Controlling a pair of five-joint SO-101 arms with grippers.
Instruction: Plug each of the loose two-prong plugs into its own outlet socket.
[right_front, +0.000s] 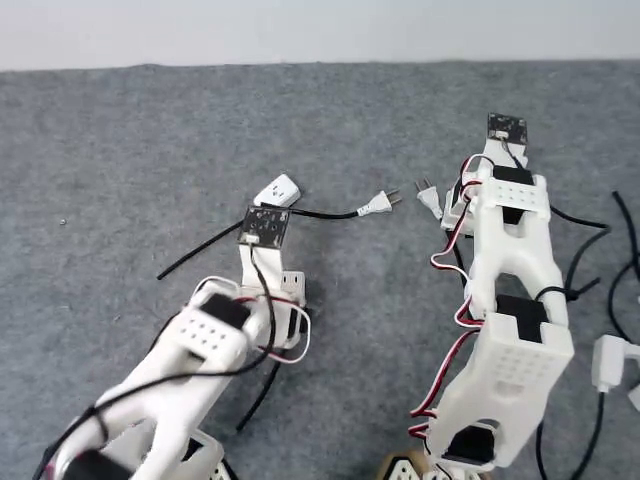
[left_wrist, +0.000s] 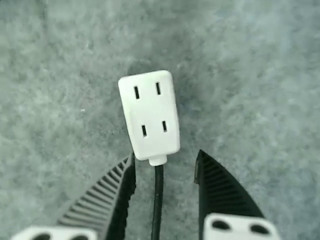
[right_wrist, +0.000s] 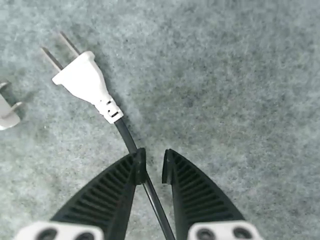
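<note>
On carpet, right tool slightly open astride cord, plug prongs pointing away, left tool open near socket

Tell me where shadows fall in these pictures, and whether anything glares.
High view: even light, faint shadow beneath the left arm. Left wrist view: a dark patch past the free end of the outlet socket; no glare. Right wrist view: a faint shadow hugs the two-prong plug; no glare.

A grey, felt-like mat with a fine mottled nap covers the counter from edge to edge. Along the counter's far edge runs a plain pale wall. The light is soft and even, leaving only faint shadows.
</note>
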